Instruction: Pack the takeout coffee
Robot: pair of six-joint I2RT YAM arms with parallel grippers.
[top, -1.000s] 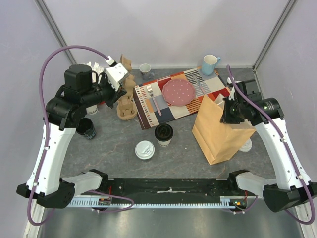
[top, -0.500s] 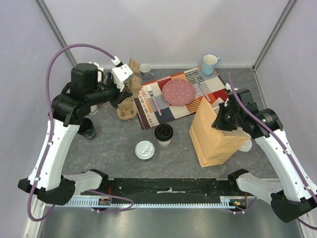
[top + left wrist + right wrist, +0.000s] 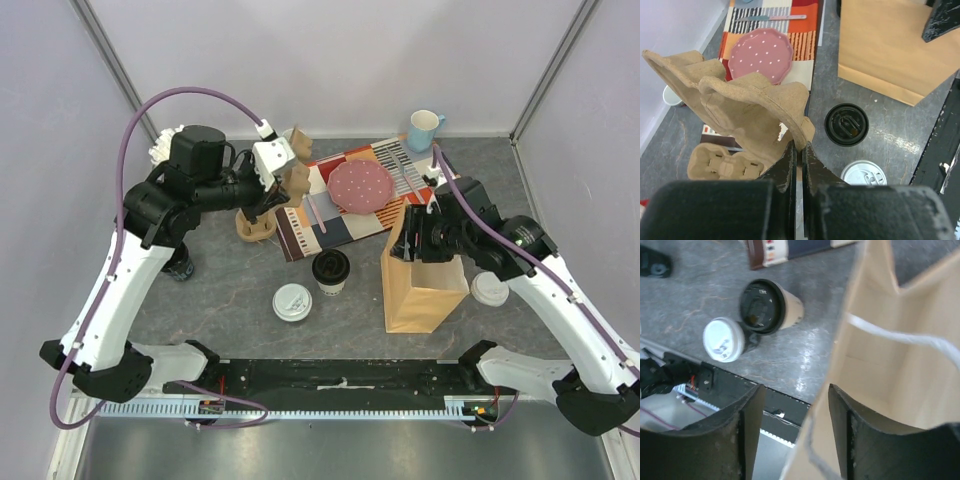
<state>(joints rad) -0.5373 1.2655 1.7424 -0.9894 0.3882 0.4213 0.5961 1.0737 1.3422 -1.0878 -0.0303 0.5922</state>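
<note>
The cream cup with a black lid (image 3: pixel 331 270) (image 3: pixel 846 124) (image 3: pixel 765 307) stands mid-table. Just left of it and nearer is the black cup with a white lid (image 3: pixel 292 302) (image 3: pixel 863 175) (image 3: pixel 724 339). My left gripper (image 3: pixel 281 186) (image 3: pixel 799 148) is shut on the rim of a brown pulp cup carrier (image 3: pixel 296 176) (image 3: pixel 740 102), held in the air above the placemat's left end. My right gripper (image 3: pixel 408 241) (image 3: pixel 797 435) is open, its fingers astride the top rim of the upright brown paper bag (image 3: pixel 425 285) (image 3: pixel 920 380).
A second pulp carrier (image 3: pixel 254 226) (image 3: pixel 720 165) lies on the table at back left. A patterned placemat (image 3: pixel 300 232) carries a pink plate (image 3: pixel 361 186) (image 3: pixel 761 55), a fork and a knife. A blue mug (image 3: pixel 424 128) stands at the back, and a loose white lid (image 3: pixel 490 289) lies right of the bag.
My right gripper has opened on the bag's rim after shifting the bag left, where it now stands upright. My left arm has carried the pulp carrier to the right.
</note>
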